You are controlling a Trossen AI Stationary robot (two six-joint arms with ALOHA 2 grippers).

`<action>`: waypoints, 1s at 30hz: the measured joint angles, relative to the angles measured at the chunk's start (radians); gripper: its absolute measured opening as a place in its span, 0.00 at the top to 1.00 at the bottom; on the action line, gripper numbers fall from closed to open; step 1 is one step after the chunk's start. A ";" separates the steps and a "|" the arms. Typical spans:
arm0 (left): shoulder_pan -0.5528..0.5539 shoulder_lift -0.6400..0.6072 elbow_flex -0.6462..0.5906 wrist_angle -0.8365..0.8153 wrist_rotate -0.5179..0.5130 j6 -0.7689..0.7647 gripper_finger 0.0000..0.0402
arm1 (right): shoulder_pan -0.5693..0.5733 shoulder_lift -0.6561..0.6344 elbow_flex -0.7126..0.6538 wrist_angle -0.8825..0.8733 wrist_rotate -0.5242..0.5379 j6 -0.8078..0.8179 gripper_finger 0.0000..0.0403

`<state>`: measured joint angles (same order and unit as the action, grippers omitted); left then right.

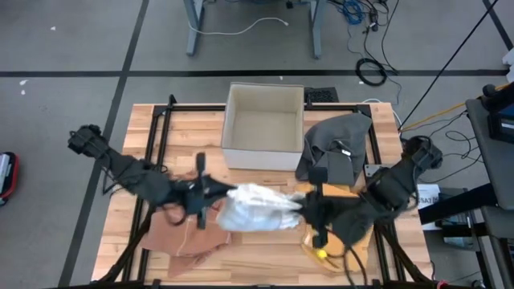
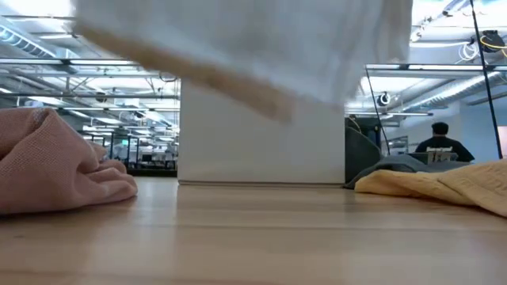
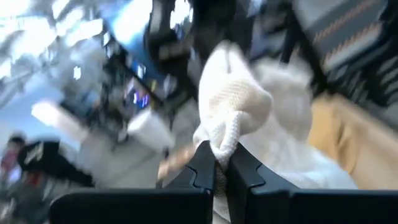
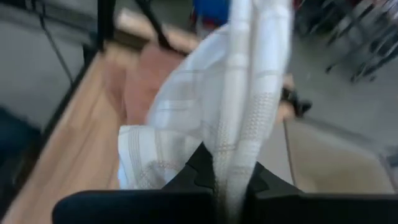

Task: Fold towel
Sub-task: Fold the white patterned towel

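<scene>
Above the tabletop's front-middle, the white towel (image 1: 257, 207) hangs bunched between both arms: the left gripper (image 1: 210, 193) is clamped tight on 1 end and the right gripper (image 1: 309, 207) is closed on the other, each pinching a thin fold. With so little cloth in either pinch, a sideways pull could slip a corner free and drop the towel onto the pink cloth (image 1: 181, 234) or yellow cloth (image 1: 321, 250) near the front edge, so the fold would have to start again.

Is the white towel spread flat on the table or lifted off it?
Lifted, bunched. The white towel hangs between the left gripper and right gripper, both shut on it; the low view shows it clear of the table.
</scene>
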<state>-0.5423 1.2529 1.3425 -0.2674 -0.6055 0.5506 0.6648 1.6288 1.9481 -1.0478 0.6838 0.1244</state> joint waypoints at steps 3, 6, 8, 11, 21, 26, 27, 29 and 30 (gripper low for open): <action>0.102 0.021 -0.001 -0.085 0.052 -0.047 0.97 | -0.059 0.000 0.012 -0.148 -0.070 0.027 0.99; 0.198 0.024 -0.002 -0.081 0.119 -0.053 0.97 | -0.120 0.000 0.023 -0.290 -0.086 0.049 0.99; 0.265 0.023 -0.001 -0.062 0.148 -0.054 0.97 | -0.155 0.000 0.026 -0.362 -0.078 0.055 0.99; 0.350 0.025 -0.001 -0.063 0.202 -0.084 0.97 | -0.195 0.000 0.033 -0.427 -0.070 0.055 0.99; 0.350 0.023 -0.195 -0.208 0.617 -0.259 0.97 | -0.184 0.039 -0.098 -0.232 -0.299 0.066 0.97; 0.296 0.036 -0.426 -0.064 0.838 -0.390 0.89 | -0.145 0.087 -0.274 0.019 -0.536 0.133 0.88; 0.275 0.038 -0.470 -0.030 0.874 -0.409 0.87 | -0.131 0.100 -0.300 0.054 -0.565 0.149 0.85; 0.230 0.036 -0.537 0.060 0.914 -0.419 0.83 | -0.103 0.129 -0.343 0.114 -0.595 0.183 0.80; 0.205 0.035 -0.565 0.109 0.916 -0.423 0.81 | -0.089 0.142 -0.360 0.138 -0.596 0.199 0.77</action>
<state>-0.3369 1.2879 0.7772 -0.1581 0.3101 0.1272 0.5759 1.7709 1.5877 -0.9096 0.0873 0.3234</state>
